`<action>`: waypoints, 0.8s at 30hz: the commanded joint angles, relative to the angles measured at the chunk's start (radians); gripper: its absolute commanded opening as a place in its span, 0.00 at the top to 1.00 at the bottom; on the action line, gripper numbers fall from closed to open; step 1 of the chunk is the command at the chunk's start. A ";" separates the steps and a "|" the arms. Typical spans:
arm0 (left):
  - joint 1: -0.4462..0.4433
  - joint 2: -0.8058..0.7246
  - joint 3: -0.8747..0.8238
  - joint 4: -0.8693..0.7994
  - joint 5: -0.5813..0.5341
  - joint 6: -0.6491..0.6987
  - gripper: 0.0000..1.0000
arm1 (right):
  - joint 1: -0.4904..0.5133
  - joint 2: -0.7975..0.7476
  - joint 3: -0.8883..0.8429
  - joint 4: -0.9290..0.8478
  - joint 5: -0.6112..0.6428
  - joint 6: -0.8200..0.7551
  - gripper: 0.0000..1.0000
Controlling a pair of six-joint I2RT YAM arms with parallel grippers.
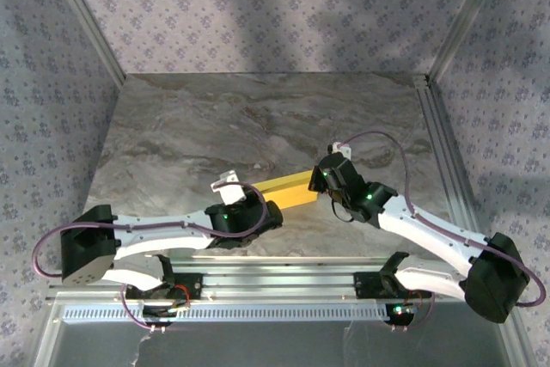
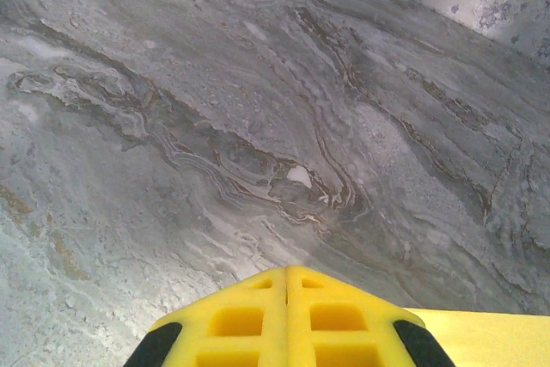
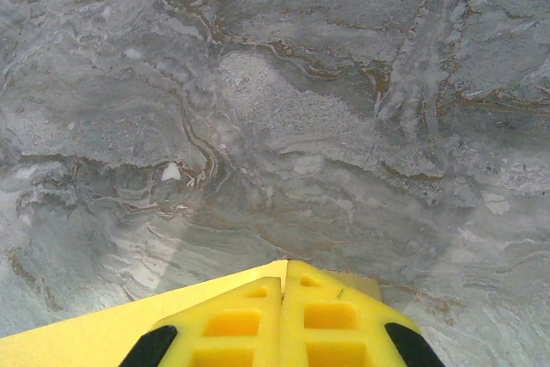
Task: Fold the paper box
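Note:
The paper box is held up, part folded, above the marble table, between my two grippers. My left gripper sits at the box's left end with its yellow fingers pressed together. In the left wrist view the left gripper is shut with nothing showing between the fingers, and the paper box shows just to their right. My right gripper is at the box's right end. In the right wrist view the right gripper is shut over the paper box, which spreads out under and beside the fingertips.
The grey marble table stretches bare behind the box. Patterned walls with metal corner posts close in the back and sides. An aluminium rail carrying the arm bases runs along the near edge.

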 commanded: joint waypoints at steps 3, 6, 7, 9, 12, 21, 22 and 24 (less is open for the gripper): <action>-0.028 0.073 -0.051 -0.169 0.179 -0.046 1.00 | 0.005 0.008 -0.053 -0.105 -0.014 -0.026 0.99; -0.028 0.000 -0.020 -0.220 0.156 -0.028 1.00 | 0.005 0.003 -0.057 -0.101 -0.012 -0.028 1.00; -0.028 -0.029 -0.009 -0.232 0.151 -0.015 0.95 | 0.007 0.001 -0.056 -0.101 -0.009 -0.029 1.00; -0.029 -0.104 0.018 -0.250 0.136 0.033 0.77 | 0.011 -0.003 -0.059 -0.098 0.001 -0.033 1.00; -0.028 -0.208 0.062 -0.264 0.116 0.166 0.55 | 0.015 -0.006 -0.059 -0.094 0.012 -0.040 1.00; 0.192 -0.347 0.103 -0.090 0.686 0.720 0.32 | 0.019 0.005 -0.052 -0.088 0.022 -0.046 1.00; 0.193 -0.334 0.117 -0.099 0.716 0.748 0.30 | 0.020 0.006 -0.050 -0.088 0.022 -0.046 1.00; 0.191 -0.298 0.159 -0.131 0.745 0.828 0.27 | 0.021 0.008 -0.047 -0.087 0.023 -0.046 1.00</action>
